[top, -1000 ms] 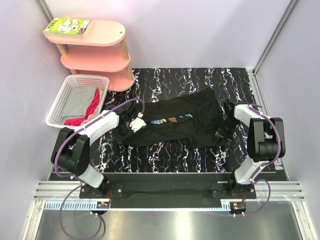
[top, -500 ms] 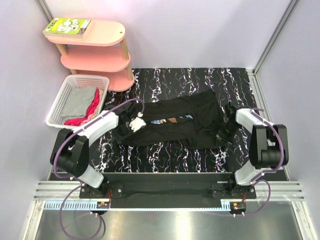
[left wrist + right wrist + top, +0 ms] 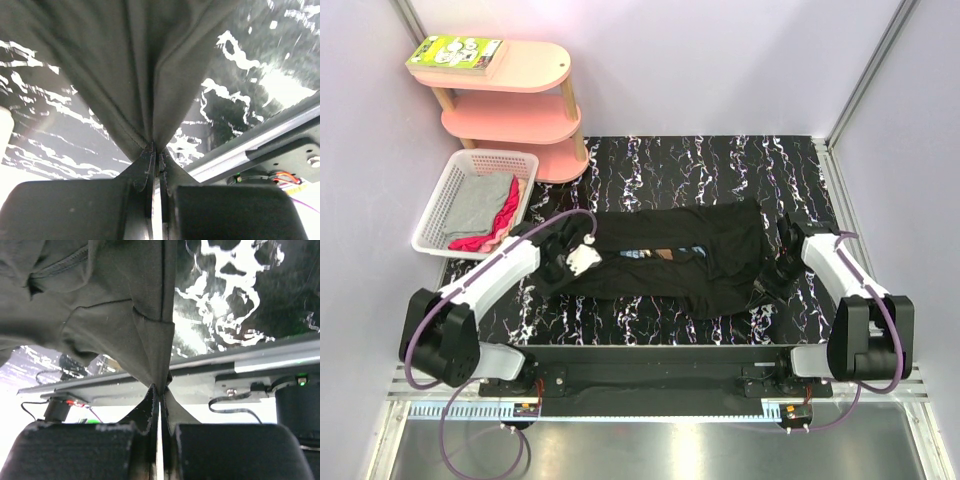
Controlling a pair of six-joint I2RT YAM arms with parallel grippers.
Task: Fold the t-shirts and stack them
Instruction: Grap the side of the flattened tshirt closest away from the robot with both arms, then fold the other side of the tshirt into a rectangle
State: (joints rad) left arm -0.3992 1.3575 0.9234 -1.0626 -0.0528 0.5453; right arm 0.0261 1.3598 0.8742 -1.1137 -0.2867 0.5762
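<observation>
A black t-shirt (image 3: 690,260) is stretched left to right across the black marbled table (image 3: 700,165), a strip of its coloured print showing near the middle. My left gripper (image 3: 563,262) is shut on the shirt's left end; the cloth (image 3: 150,75) fans up from the pinched fingertips (image 3: 156,150). At the shirt's right end my right gripper (image 3: 772,283) is shut on the cloth (image 3: 125,305), which hangs taut from its tips (image 3: 160,387). A grey t-shirt (image 3: 478,205) and a red/pink one (image 3: 505,218) lie in the basket.
A white lattice basket (image 3: 445,192) sits off the table's left rear corner. Behind it stands a pink three-tier shelf (image 3: 525,95) with a green book (image 3: 456,53) on top. Lilac walls close in the back and both sides. A metal rail (image 3: 660,375) runs along the near edge.
The right gripper closed on the shirt's right end. Both arms pulled toward the near edge and apart, drawing the crumpled shirt out into a flatter, straighter band.
</observation>
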